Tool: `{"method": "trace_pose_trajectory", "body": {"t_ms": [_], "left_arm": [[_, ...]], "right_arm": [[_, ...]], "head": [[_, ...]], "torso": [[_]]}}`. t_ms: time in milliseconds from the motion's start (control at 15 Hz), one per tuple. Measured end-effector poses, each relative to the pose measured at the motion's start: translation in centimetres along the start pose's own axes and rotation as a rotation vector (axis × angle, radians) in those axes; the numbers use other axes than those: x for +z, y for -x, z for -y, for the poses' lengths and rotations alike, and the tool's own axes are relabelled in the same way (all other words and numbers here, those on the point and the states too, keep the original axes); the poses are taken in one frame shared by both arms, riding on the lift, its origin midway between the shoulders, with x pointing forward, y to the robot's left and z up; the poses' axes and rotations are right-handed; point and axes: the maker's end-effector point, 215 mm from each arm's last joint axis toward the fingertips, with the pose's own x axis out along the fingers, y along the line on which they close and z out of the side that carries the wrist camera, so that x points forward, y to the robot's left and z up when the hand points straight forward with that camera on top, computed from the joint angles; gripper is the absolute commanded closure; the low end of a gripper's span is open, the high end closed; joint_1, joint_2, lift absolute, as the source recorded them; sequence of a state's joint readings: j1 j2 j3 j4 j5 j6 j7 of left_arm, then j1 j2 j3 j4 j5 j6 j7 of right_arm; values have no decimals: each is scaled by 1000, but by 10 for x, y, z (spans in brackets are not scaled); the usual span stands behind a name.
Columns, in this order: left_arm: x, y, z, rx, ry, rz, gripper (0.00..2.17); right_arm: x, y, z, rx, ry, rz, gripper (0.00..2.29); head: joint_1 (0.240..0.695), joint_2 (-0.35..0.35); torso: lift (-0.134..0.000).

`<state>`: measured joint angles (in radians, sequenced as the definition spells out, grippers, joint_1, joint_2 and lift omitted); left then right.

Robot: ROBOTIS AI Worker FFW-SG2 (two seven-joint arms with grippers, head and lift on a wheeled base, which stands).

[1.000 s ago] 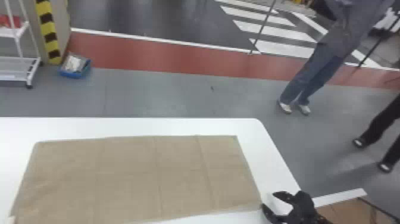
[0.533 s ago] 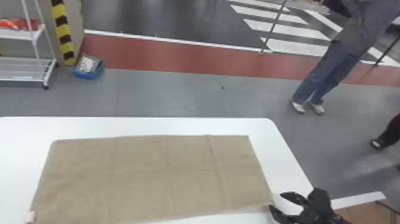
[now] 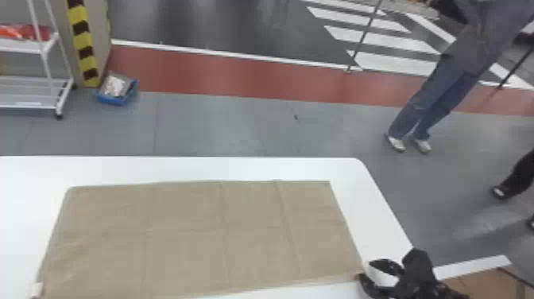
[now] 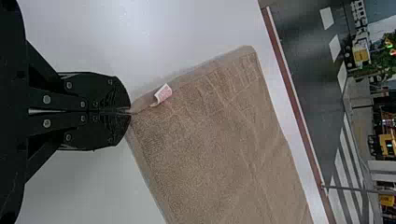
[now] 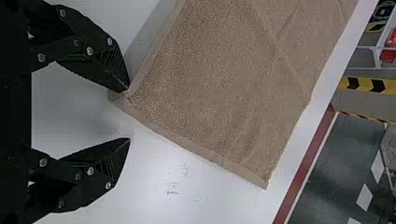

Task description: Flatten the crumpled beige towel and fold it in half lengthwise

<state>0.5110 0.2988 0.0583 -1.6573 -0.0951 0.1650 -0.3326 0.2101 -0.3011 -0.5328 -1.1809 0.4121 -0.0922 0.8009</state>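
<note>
Grey floor (image 3: 238, 131), red strip (image 3: 238, 81), blue bin (image 3: 113, 98) by a white rack (image 3: 47, 43), all beyond the white table (image 3: 198, 167) as I look on. Head view: bottom edge cuts off the beige towel (image 3: 182, 234)'s near-left corner; pale tag (image 3: 37, 289) just peeks in there. Rest of towel lies flat on table, wide rectangle, straight far edge, faint crease lines lengthwise and across, light wrinkling at left. Right gripper (image 3: 365, 271) at near-right corner, fingers parted; its lower part runs out of frame, fingertip contact hard to read from here.

Left wrist view: left gripper (image 4: 130, 112) closed, pinching towel at a corner; the fingertips hide the very point of it. Fabric nubbly, hem smooth, ripples fanning near the far end, tag folded up beside the hem, print too small to make out. Frame crops the towel's far run.

Right wrist view: right gripper (image 5: 129, 113) spread open, gripping nothing. One fingertip rests at the towel's corner, covering a bit of hem; other is over bare table. Long diagonal crease, slight puckers, hem a bit uneven; remainder of towel cropped.
</note>
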Motion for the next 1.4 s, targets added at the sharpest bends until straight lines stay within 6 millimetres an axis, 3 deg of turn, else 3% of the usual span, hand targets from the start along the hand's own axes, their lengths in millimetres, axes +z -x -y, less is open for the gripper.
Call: {"method": "trace_pose_trajectory", "body": {"t_ms": [67,200,267,600,933,1200,1267,1333,1400], "left_arm": [[0,0,0,0,-1,1,1355],[3,3,1,-1,-4,6,1426],[5,7,1,1,-8,9,1538],[14,22,-1,16,-19,0,1541],[19,25,0,16,-25,-7,1541],[32,34,-9,33,-30,5,1541],[34,35,-11,38,-31,5,1544],[34,36,-13,40,-31,3,1541],[32,35,-13,39,-28,-3,1541]], "right_arm": [[-3,-2,-1,7,-3,-15,1754],[-3,-3,-4,23,-4,-22,1932],[-1,-2,-6,32,0,-20,1936],[11,22,3,24,2,16,1949],[36,45,6,10,3,73,1949],[48,59,19,-13,-18,101,1936],[48,61,20,-15,-18,99,1659],[47,60,20,-14,-16,95,937],[46,59,15,-5,-9,93,360]], "head": [[695,-310],[695,-310],[695,-308],[695,-318],[695,-315],[695,-316],[695,-315],[695,-314],[695,-308]], "torso": [[0],[0],[0],[0],[0],[0],[0],[0],[0]]}}
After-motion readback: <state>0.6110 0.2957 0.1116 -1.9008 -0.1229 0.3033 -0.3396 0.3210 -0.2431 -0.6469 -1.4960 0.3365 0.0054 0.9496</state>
